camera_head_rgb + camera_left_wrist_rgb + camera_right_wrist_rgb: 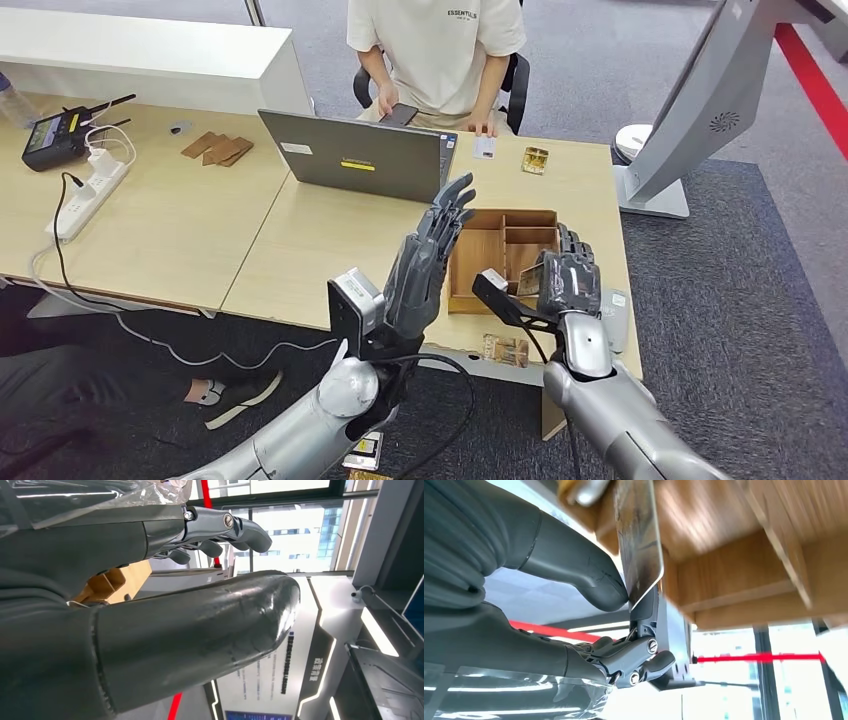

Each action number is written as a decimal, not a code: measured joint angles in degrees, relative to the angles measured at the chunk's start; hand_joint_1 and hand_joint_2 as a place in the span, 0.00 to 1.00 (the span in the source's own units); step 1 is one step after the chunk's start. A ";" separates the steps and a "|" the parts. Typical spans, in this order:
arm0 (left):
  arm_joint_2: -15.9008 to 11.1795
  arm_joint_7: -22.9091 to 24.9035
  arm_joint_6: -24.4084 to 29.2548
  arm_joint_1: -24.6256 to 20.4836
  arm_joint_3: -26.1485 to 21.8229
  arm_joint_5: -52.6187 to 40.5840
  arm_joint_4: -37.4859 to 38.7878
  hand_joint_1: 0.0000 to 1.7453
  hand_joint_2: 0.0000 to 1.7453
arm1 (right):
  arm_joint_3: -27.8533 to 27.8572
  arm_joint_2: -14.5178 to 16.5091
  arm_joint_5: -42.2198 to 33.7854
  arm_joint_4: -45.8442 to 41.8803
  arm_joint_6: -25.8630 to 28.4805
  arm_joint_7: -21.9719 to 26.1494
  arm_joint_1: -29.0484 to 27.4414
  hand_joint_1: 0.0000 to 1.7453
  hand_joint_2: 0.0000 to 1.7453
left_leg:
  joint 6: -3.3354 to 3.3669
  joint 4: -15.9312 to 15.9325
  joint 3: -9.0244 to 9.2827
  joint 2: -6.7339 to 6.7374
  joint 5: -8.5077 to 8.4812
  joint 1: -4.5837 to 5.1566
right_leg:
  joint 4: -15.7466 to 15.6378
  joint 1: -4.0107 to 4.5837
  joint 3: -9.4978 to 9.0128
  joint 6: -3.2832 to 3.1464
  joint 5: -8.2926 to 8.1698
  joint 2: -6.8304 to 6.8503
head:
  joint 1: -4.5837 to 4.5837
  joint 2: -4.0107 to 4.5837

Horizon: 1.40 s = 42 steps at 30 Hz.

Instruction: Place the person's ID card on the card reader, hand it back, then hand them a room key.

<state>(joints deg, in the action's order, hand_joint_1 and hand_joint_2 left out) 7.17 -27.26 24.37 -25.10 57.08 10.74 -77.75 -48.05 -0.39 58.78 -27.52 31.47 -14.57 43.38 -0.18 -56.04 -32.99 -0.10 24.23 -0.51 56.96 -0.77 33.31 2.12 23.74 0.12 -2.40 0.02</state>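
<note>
- Our right hand [568, 283] pinches a room key card [639, 540] between thumb and a finger, holding it on edge just above the wooden tray [480, 255].
- In the right wrist view the card's lower corner sits against the thumb tip, with the tray's dividers close behind it.
- Our left hand [432, 255] is raised beside the tray, fingers spread and holding nothing.
- Beyond our left hand a grey laptop [355, 155] stands open on the worktop [300, 235].
- Past the tray, at the far edge, a white card [484, 147] lies under the person's hand [482, 126]; we cannot tell whether it is the ID card.
- Another patterned card [535, 160] lies just beside it.
- Near our right wrist, one more card [504, 349] lies at the near edge.
</note>
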 joint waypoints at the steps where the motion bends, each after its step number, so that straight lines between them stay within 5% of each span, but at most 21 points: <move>1: 0.00 0.00 -0.01 0.01 -0.01 -0.08 0.00 0.00 0.00 | 0.14 -0.09 0.08 -0.47 0.54 -0.33 0.23 1.00 1.00 | 0.00 0.00 0.00 0.00 0.00 0.00 | 0.00 0.00 0.00 0.00 0.00 0.00 | 0.00 0.00; 23: 0.72 -0.44 -2.13 -0.09 -0.01 -0.45 0.88 0.00 0.00 | 2.79 -3.11 2.89 -9.50 -0.52 -3.27 3.32 1.00 1.00 | 0.00 0.00 -0.01 0.00 0.00 0.00 | 0.00 0.00 0.00 0.00 0.00 0.00 | 0.00 0.00; 42: 4.23 -2.78 -8.41 -1.03 0.13 0.36 4.63 0.00 0.00 | 2.32 0.69 7.28 -7.44 -12.58 -6.85 20.23 1.00 1.00 | 0.00 0.00 -0.02 0.00 -0.01 0.00 | 0.00 0.00 0.02 0.00 0.00 -0.01 | 0.00 0.00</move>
<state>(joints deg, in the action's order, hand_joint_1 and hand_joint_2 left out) 11.40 -30.04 15.95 -26.12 57.21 11.09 -73.12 -45.74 0.30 66.06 -34.96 18.88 -21.42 63.61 -0.18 -56.04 -33.01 -0.11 24.23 -0.51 56.96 -0.77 33.33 2.12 23.74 0.12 -2.40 0.02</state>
